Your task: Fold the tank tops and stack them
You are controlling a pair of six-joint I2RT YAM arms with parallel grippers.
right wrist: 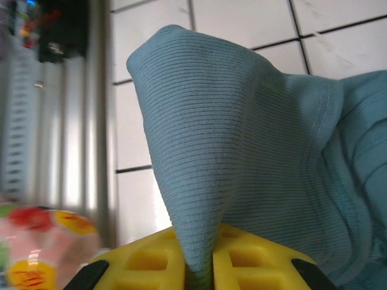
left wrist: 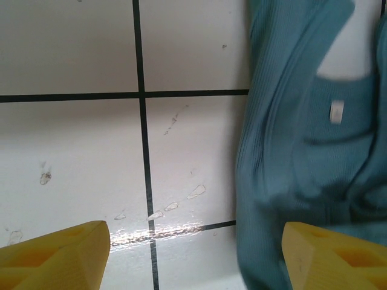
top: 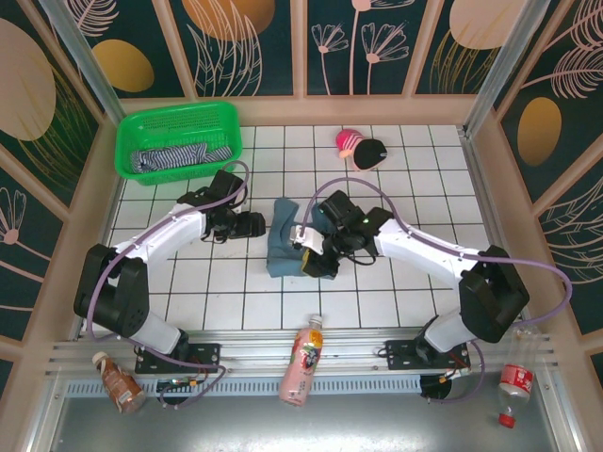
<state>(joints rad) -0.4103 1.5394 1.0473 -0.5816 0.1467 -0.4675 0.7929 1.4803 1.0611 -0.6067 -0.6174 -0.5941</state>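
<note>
Plain tank top (top: 281, 250): dusty blue-grey, fine rib. Striped tank top (top: 170, 158): thin navy/white stripes. Basket (top: 179, 121): bright green. Table (top: 424, 188): white tiles, black grid lines. Toy (top: 363, 148): pink and black. Left fingers (left wrist: 54, 257), right fingers (right wrist: 254, 260): yellow.

This is a robot lab booth: a white gridded surface (top: 415, 188) walled by leaf-print panels (top: 236, 47) from nine to three o'clock, with an aluminium rail (top: 245, 353) at six.
</note>
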